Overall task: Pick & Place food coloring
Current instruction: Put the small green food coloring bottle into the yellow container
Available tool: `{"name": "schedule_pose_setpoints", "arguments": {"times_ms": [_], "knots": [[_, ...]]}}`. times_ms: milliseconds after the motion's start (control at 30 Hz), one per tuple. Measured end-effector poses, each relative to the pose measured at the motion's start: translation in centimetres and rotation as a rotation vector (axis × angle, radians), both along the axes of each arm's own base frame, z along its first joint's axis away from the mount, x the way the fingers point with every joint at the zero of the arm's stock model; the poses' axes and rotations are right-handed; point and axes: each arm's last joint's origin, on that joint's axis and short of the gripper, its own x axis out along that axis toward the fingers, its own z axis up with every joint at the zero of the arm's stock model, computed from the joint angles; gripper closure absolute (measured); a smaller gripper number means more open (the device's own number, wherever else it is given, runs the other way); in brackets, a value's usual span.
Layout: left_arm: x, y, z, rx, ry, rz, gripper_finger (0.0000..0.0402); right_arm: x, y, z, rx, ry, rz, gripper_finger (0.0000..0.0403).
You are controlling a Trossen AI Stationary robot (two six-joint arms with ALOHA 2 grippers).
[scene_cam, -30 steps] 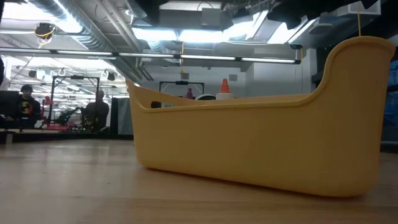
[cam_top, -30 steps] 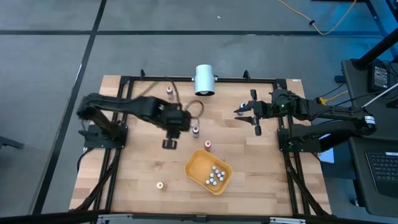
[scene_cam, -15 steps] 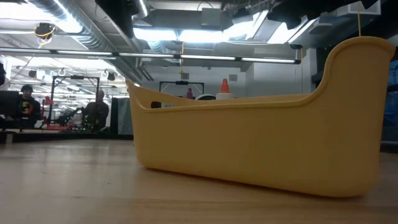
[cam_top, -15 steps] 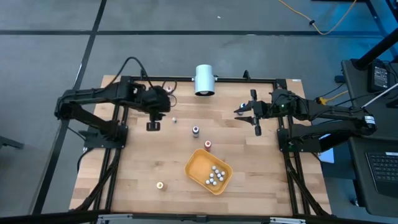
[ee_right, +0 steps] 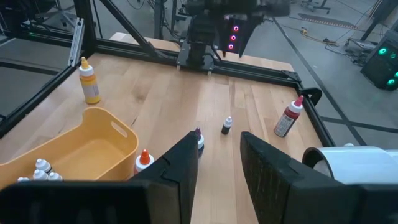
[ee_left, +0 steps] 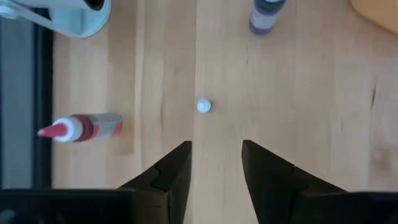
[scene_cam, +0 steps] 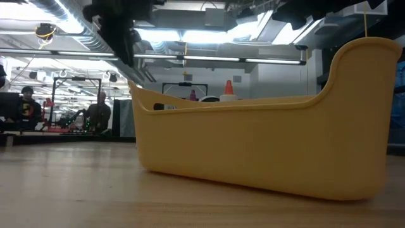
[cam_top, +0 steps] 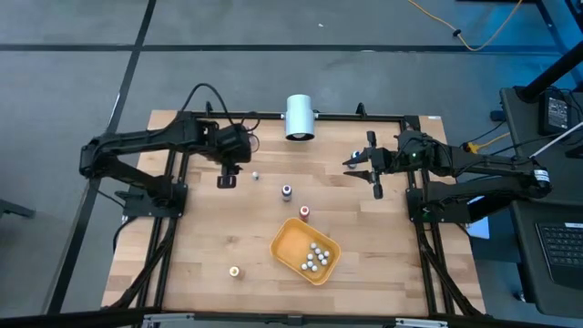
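Note:
Food coloring bottles stand apart on the wooden table: a tiny white one point(cam_top: 255, 175) point(ee_left: 203, 106), a dark-topped one point(cam_top: 286, 191) point(ee_left: 266, 14), a red-topped one point(cam_top: 304, 213) beside the orange tray point(cam_top: 305, 251), and a yellow one point(cam_top: 234, 271). Several whitish-topped bottles lie in the tray. A red-tipped bottle point(ee_left: 81, 127) stands near the far rail. My left gripper point(cam_top: 226, 179) point(ee_left: 216, 149) hangs open, pointing down, just left of the tiny white bottle. My right gripper point(cam_top: 364, 169) point(ee_right: 219, 140) waits open at the far right, above the table.
A big white cylinder point(cam_top: 299, 117) sits at the far edge, mid-table. A black frame point(cam_top: 273, 117) runs around the table. The tray point(scene_cam: 253, 145) fills most of the low view. People show in the room behind.
My left gripper has swung from mid-table near the tray toward the table's left and far edge and has sunk a little. It now hangs beside the tiny white bottle. My left arm has come into the low view's top left.

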Motion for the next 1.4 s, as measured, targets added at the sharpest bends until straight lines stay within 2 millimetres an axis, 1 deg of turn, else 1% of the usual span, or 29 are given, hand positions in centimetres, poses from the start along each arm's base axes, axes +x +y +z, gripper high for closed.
{"name": "schedule_pose_setpoints", "arguments": {"times_ms": [267,500,567,667,733,967,1200,1400], "knots": [[0.6,1.0,-2.8,-0.039,-0.071,0.048,0.0223,0.0,0.0,0.0,0.000,0.000,-0.001,0.0280],[1.2,1.7,-5.1,-0.060,-0.119,0.122,0.0207,0.0,0.0,0.0,0.000,0.000,0.000,0.0280],[1.1,1.8,-5.9,-0.068,-0.097,0.132,0.0206,0.0,0.0,0.0,0.000,0.000,0.000,0.0280],[1.7,2.0,-7.0,-0.093,-0.090,0.139,0.0205,0.0,0.0,0.0,0.000,0.000,0.000,0.0280],[2.0,2.1,-7.9,-0.105,-0.052,0.141,0.0205,0.0,0.0,0.0,0.000,-0.001,0.000,0.0280],[4.0,2.7,-10.7,-0.101,0.001,0.116,0.0205,0.0,0.0,0.0,0.000,-0.001,0.000,0.0280],[4.7,3.3,-12.2,-0.005,0.068,0.104,0.0205,0.0,0.0,0.0,0.000,0.000,0.000,0.0280],[4.5,4.0,-12.3,-0.039,0.059,0.112,0.0205,0.0,0.0,0.0,0.000,0.000,0.000,0.0280]]}}
